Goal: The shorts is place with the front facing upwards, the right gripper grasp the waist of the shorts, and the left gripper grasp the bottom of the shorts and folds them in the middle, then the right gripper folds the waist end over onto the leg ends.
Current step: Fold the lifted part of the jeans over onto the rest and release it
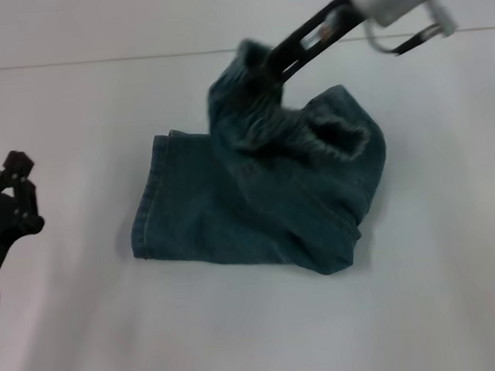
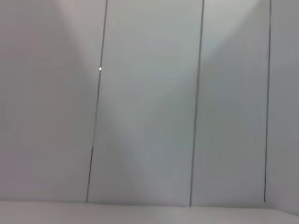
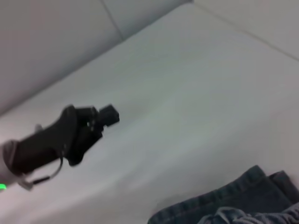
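1. Two grippers show in our head view, and only the right gripper [image 1: 260,66] is at work: it reaches in from the upper right, silver wrist and cyan light behind it, and its black fingers are pinched on the waist of the shorts [image 1: 244,75], holding that end lifted off the surface.
2. We see the shorts [image 1: 266,201] near the middle of the table [image 1: 426,309], already doubled lengthwise, with the puckered band raised and leaning over the rest of the cloth.
3. We find the leg ends [image 1: 151,201] lying flat on the table on the left side of the garment, the stitched hem line facing the left arm.
4. Our left gripper [image 1: 14,189] sits at the far left edge, well apart from the shorts and holding nothing; its fingers are pressed nearly together.
5. From the right wrist we see the left gripper [image 3: 100,121] farther off over the pale table [image 3: 196,93], and a corner of the shorts [image 3: 247,196].
6. Our left wrist view shows only a pale panelled wall [image 2: 149,116].
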Controlling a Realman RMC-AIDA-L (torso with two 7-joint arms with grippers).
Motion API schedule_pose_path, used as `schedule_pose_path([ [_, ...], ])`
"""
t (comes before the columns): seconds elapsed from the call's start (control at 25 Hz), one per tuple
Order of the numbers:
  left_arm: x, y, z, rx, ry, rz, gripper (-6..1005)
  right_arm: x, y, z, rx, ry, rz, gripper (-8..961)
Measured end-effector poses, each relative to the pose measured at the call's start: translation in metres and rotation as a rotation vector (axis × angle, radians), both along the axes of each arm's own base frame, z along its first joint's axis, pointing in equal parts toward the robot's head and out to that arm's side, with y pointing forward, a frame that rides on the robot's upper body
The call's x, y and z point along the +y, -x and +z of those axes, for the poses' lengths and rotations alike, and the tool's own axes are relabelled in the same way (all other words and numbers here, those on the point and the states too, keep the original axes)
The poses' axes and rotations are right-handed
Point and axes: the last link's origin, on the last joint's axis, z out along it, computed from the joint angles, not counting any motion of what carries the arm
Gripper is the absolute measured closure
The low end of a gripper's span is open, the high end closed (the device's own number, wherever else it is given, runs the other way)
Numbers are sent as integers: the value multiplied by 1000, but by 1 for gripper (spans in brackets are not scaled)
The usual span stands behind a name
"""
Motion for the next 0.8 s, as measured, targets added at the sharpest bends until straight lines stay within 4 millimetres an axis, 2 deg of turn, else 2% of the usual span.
schedule_pose_path([
  [0.2, -6, 4, -1, -1, -2, 18, 960, -8, 17, -37, -103, 28, 112, 852],
  [0.4, -10, 6, -3, -2, 0, 31, 957, -13, 23, -67, -192, 35, 188, 852],
  [0.52, -10, 6, -3, -4, 1, 33, 955, -13, 25, -74, -208, 33, 201, 852],
  [0.76, -10, 7, -5, 1, 10, 39, 951, -14, 31, -76, -185, 37, 215, 786],
  [0.8, -10, 7, -5, 3, 11, 42, 951, -15, 31, -76, -182, 40, 215, 678],
])
